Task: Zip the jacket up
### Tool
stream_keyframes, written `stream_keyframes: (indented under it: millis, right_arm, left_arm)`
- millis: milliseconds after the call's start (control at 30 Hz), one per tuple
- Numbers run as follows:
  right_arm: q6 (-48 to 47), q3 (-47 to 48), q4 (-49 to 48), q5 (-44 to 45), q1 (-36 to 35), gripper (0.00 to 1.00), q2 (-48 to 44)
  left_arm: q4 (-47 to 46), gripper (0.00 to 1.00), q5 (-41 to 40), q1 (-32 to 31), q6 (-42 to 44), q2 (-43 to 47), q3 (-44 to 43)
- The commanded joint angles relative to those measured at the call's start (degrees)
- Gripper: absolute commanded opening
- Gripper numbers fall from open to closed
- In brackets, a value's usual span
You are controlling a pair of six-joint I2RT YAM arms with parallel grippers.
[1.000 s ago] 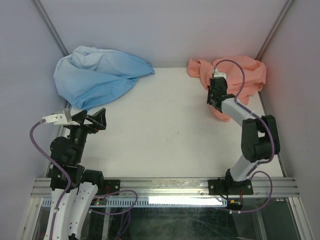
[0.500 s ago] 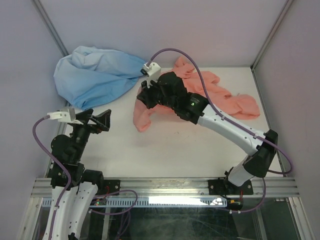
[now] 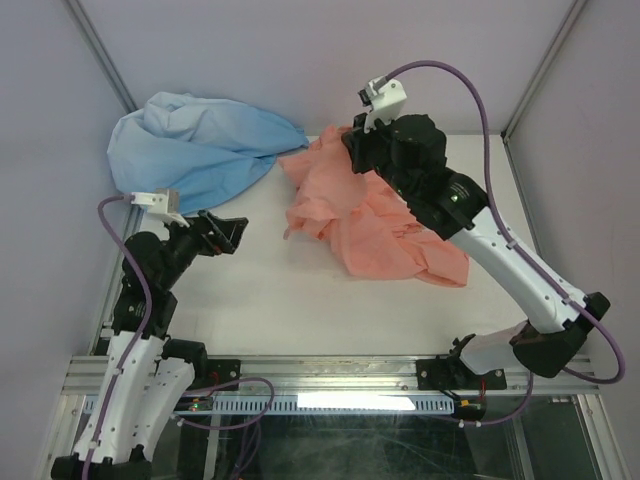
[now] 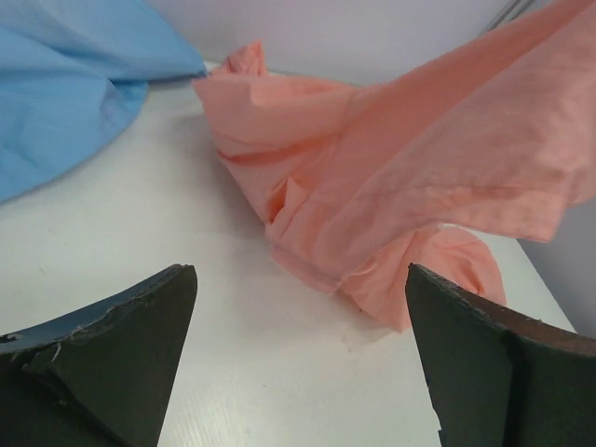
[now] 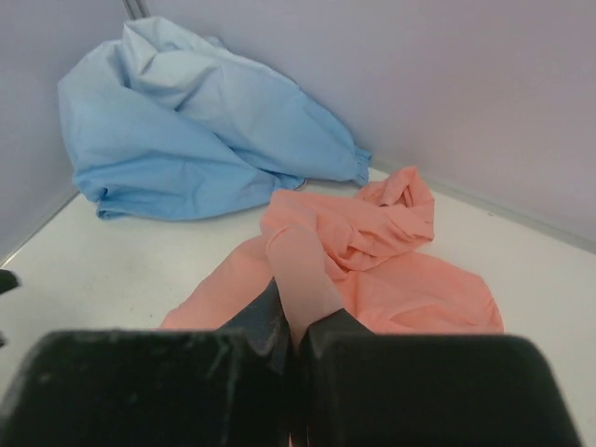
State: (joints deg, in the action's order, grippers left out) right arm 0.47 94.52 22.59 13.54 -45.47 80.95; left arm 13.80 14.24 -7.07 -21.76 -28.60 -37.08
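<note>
1. Top external view: The salmon-pink thin fabric hooded jacket [image 3: 385,230] sits crumpled on the flat white bench [image 3: 300,300]. It spreads from the middle of the far edge toward the right edge. Its far part is drawn up off the surface to the right pincer [image 3: 352,150], which hangs above the middle of the far edge. The fingertips of that pincer show against the raised cloth in this view. A crumpled light blue fabric garment [image 3: 190,150] fills the far left corner. Its right tip reaches the jacket's edge, and whether the two touch cannot be told. The left pincer [image 3: 226,233] hovers near the left edge with jaws apart and nothing in them, clear of both garments.

2. Left wrist view: The two dark fingers [image 4: 121,354] of the left pincer [image 4: 298,279] stand wide apart with only bare bench [image 4: 140,233] between them. The jacket [image 4: 372,186] lies ahead of them, well apart. One sheet of it hangs in the air at the upper right, and the rest is bunched on the surface below. The light blue garment [image 4: 65,102] lies at the far left.

3. Right wrist view: The right pincer [image 5: 293,326] is clamped together on a narrow fold of the jacket [image 5: 372,261], which runs up from the heap below into the closed fingers. The light blue garment [image 5: 205,130] lies in the corner against the wall, beyond the jacket. No zip is discernible among the folds.
</note>
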Motion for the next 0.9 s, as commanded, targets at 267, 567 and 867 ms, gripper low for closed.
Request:
stream_keyframes:
  millis: [267,567,867]
  right_arm:
    - [1.9,-2.4,-6.3,-6.9,-0.4,0.0,-6.9]
    - [2.8,-3.1,-6.1,-9.4,-0.4,0.0,-8.1]
    - [3.7,-4.5,-5.2,-9.9,-0.4,0.0,-9.8]
  left_arm:
    - [-28.7,0.99,-16.8,-24.4,-11.7,-17.9,9.1]
    - [-63.4,0.99,-33.2,-40.4,-2.1,-40.6,16.8]
    - [-85.1,0.99,-37.6,-42.1,8.1,-61.9,9.9]
